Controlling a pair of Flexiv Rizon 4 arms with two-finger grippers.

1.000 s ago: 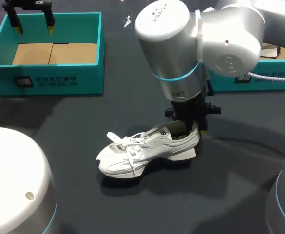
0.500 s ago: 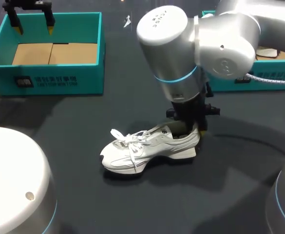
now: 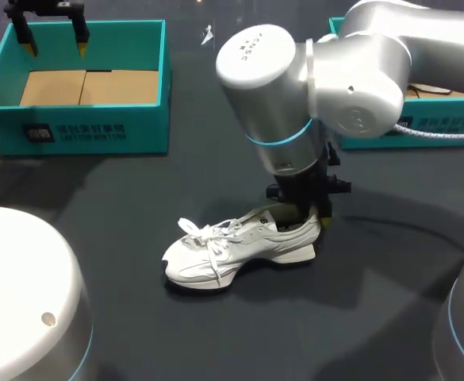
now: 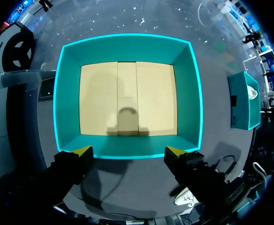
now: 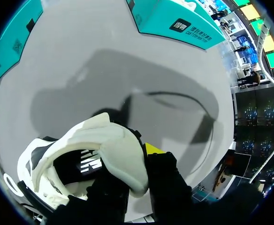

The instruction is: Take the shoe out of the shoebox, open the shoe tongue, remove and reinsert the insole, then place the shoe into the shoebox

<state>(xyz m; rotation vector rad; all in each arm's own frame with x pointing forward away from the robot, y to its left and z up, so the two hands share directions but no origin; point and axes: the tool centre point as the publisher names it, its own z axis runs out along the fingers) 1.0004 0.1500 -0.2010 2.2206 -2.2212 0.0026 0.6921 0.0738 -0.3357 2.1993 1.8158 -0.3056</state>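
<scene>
A white sneaker (image 3: 239, 242) hangs over the dark table, toe pointing left, laces loose. My right gripper (image 3: 311, 216) comes down with it and is shut on the heel collar (image 5: 115, 147), one finger inside the shoe and one yellow fingertip (image 5: 153, 149) outside. The left gripper (image 3: 55, 40) hangs open over the far rim of the teal shoebox (image 3: 89, 135) at the back left. In the left wrist view that shoebox (image 4: 127, 41) has a bare cardboard floor, and the left gripper (image 4: 129, 151) holds nothing.
A second teal box (image 3: 422, 127) stands at the back right, partly hidden behind my right arm; it also shows beside the first box (image 4: 243, 101). A small white scrap (image 3: 207, 33) lies at the back of the table.
My right arm has shifted slightly left with the heel in its grip, and the sneaker has turned and come down a little toward the table. The left arm has not moved.
</scene>
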